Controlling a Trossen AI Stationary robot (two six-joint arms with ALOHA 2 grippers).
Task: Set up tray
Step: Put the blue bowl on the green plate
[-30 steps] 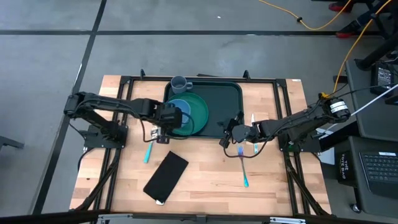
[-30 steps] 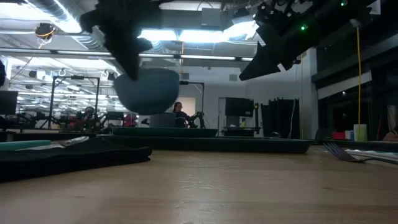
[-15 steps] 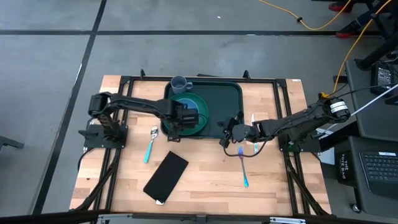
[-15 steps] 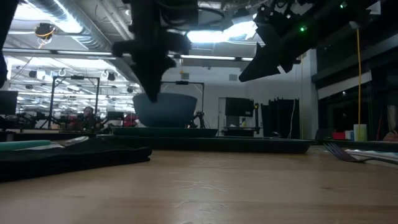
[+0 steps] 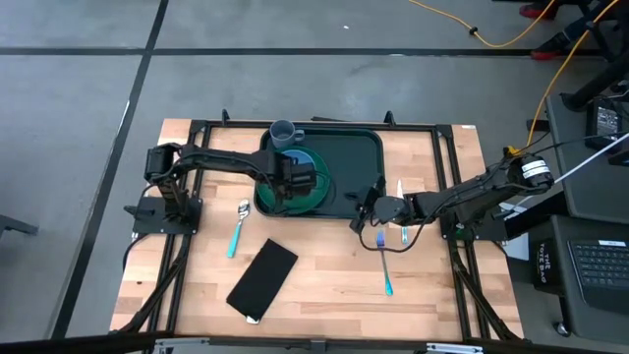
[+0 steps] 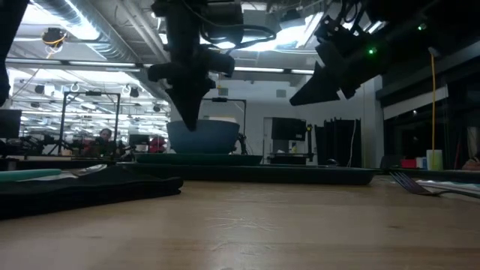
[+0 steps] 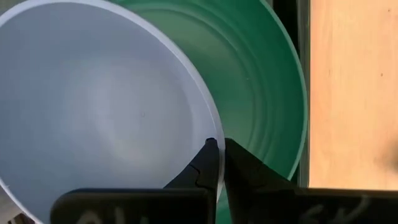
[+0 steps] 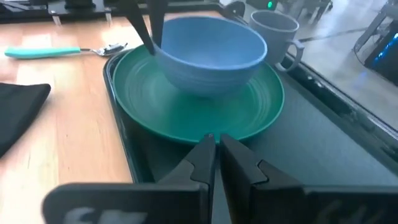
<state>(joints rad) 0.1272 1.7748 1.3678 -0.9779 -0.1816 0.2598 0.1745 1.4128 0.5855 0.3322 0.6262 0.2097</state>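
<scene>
Left gripper (image 5: 292, 180) pinched on rim of pale blue plastic bowl (image 8: 208, 53), on round green plate (image 8: 199, 106) at 9 o'clock in dark green rectangular plastic tray (image 5: 356, 162). Right gripper (image 5: 368, 205) nearly closed, empty, at tray's 5 o'clock rim.

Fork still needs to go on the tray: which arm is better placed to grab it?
Right, probably. The right gripper hangs just beside the fork at the tray edge and holds nothing. The left gripper is pinching the blue bowl rim over the green plate.
</scene>
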